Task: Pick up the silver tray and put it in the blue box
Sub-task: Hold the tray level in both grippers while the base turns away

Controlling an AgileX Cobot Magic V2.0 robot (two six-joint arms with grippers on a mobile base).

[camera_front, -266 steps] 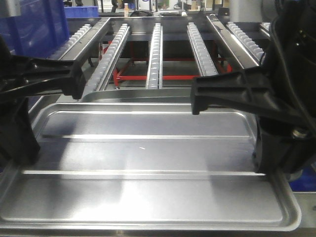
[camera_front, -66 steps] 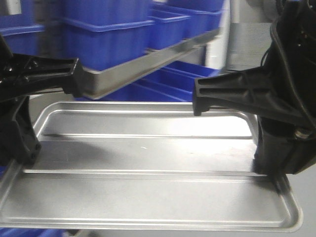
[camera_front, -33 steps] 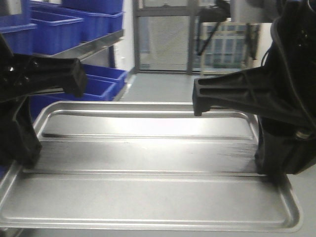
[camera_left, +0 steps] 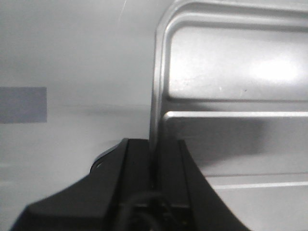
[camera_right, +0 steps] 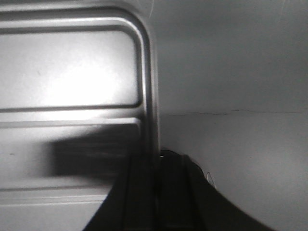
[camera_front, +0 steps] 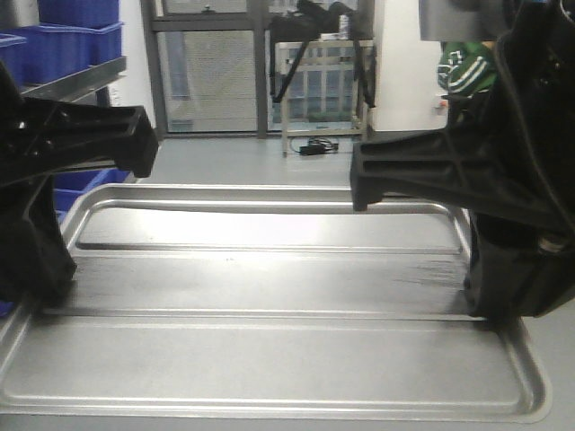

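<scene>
Currently clamping the silver tray (camera_front: 269, 359) by its two short ends: left pincer (camera_left: 155, 161) biting onto the left rim, right pincer (camera_right: 156, 166) biting onto the right rim, each narrowed to little more than the thickness of the metal lip. Holding the tray roughly level and clear of any counter, its long side running across the front view. Turning the recessed centre panel and its two long ridges upward, catching a bright glare near the far end. Hanging over bare grey floor (camera_left: 72, 57), showing past the tray's rounded corners in both wrist views. Reaching black pincer housings in over the tray from either side in the front view. Facing an open room: glazed doors (camera_front: 211, 76) at the back, a metal-framed trolley (camera_front: 323, 90) standing before them, blue crates (camera_front: 63, 40) sitting on a shelf (camera_front: 76, 83) at the far left, well apart from the tray. Not being able to tell whether any of those crates is the blue box.
</scene>
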